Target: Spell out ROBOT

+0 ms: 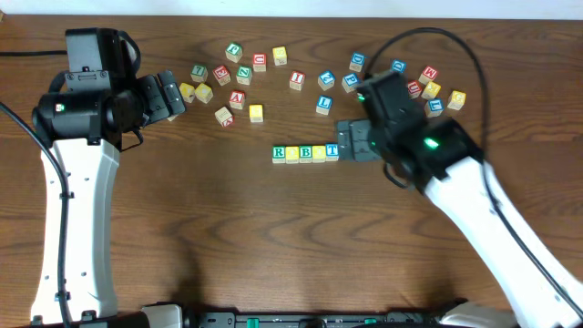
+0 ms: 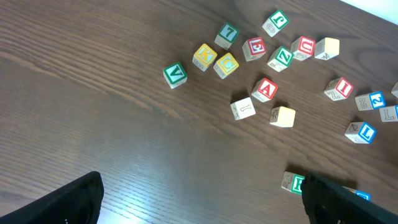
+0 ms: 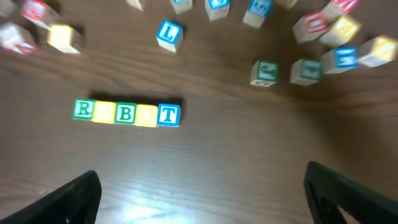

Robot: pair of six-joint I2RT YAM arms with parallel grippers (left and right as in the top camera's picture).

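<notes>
wooden letter blocks, five touching in one row, read r-o-b-o-t.

Five letter blocks are sitting side by side in a row on the table. Many loose blocks are lying scattered behind the row.
</notes>
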